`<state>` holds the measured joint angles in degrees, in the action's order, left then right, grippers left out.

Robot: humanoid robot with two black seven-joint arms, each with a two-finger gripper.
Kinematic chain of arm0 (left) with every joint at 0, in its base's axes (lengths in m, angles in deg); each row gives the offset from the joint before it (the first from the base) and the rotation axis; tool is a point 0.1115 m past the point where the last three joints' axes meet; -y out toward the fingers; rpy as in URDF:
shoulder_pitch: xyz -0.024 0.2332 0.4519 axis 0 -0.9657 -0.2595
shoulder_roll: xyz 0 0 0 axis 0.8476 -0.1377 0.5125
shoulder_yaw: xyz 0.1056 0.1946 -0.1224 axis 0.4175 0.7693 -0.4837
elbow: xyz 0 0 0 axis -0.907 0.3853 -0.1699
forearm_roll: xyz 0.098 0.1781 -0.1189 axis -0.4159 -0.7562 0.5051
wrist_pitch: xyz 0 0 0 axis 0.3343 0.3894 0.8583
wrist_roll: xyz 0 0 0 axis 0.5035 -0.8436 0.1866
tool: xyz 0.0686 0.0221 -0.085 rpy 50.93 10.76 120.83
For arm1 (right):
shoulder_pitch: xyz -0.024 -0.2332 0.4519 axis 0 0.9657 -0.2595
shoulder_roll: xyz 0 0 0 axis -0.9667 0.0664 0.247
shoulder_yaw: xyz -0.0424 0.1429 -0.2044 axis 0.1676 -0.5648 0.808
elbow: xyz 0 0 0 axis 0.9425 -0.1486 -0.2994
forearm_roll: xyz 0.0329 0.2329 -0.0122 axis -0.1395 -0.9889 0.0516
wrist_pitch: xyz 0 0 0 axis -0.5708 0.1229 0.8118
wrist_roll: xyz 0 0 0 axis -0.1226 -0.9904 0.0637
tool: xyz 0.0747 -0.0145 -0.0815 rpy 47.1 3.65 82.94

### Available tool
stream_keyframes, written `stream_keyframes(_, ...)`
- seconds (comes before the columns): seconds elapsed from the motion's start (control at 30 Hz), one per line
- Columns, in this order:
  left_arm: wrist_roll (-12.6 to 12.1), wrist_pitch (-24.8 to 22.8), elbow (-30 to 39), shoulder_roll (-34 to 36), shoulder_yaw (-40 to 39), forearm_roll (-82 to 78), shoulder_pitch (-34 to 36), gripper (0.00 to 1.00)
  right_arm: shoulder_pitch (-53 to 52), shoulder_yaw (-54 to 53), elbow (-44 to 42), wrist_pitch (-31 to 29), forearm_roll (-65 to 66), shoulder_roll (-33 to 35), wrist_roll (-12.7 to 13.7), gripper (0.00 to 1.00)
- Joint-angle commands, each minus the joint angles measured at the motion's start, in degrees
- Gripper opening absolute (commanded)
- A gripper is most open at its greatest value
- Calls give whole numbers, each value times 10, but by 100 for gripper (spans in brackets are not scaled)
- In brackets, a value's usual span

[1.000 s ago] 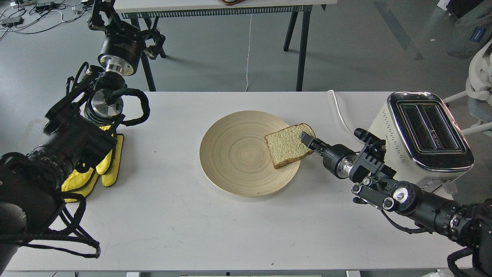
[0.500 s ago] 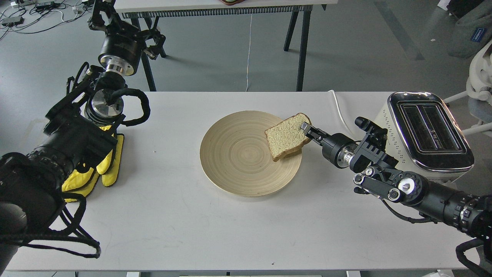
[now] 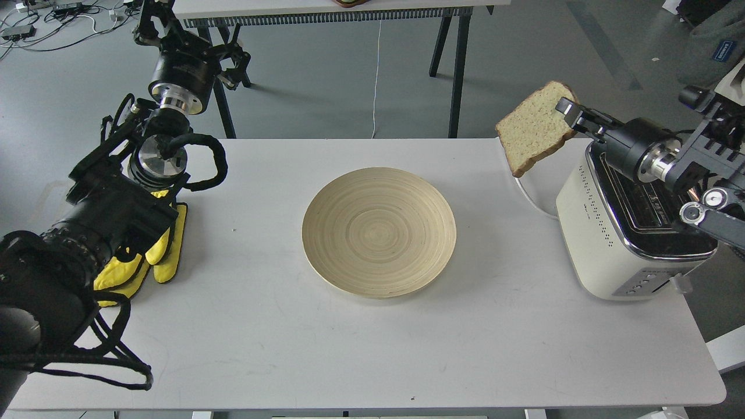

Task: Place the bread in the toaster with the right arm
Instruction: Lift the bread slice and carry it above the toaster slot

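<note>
white table (image 3: 361,349) carries everything. the left arm (image 3: 87,233) lies along its left edge, over a yellow cloth (image 3: 166,250); the left gripper (image 3: 152,20) is open and empty. the toaster (image 3: 625,233) stands at the table's right end, slots up. the bamboo plate (image 3: 379,231) sits left of the toaster, bare. the bread (image 3: 532,129) hangs tilted in the air, above and just left of the toaster (clear of the table), pinched at its crust by the right gripper (image 3: 567,110).

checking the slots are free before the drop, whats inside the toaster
The toaster shows dark slots with nothing sticking out, but the right arm covers much of its top, so the slots cannot be fully checked. The bread hangs in the right pincer, outside the toaster.
</note>
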<state>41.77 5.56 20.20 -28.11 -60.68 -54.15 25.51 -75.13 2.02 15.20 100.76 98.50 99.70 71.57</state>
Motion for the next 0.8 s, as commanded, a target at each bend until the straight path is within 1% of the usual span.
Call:
stream_keyframes(0.0, 0, -1, 1, 0, 0, 0, 0, 100, -11, -2, 61, -1, 52, 95, 12, 5)
stream_keyframes(0.07, 0, -1, 1, 0, 0, -1, 0, 100, -9, -1, 93, -1, 77, 143, 24, 5)
stream_keyframes(0.2, 0, -1, 1, 0, 0, -1, 0, 100, 0, 1, 139, -3, 94, 229, 29, 5)
stream_keyframes(0.3, 0, -1, 1, 0, 0, -1, 0, 100, 12, 6, 155, -4, 92, 270, 44, 6)
stream_keyframes(0.57, -1, -1, 1, 0, 0, -1, 0, 100, 37, 31, 154, 5, 88, 270, 45, 5)
stream_keyframes(0.77, -1, -1, 1, -1, 1, -1, 0, 100, 45, 33, 152, 7, 90, 241, 48, 6)
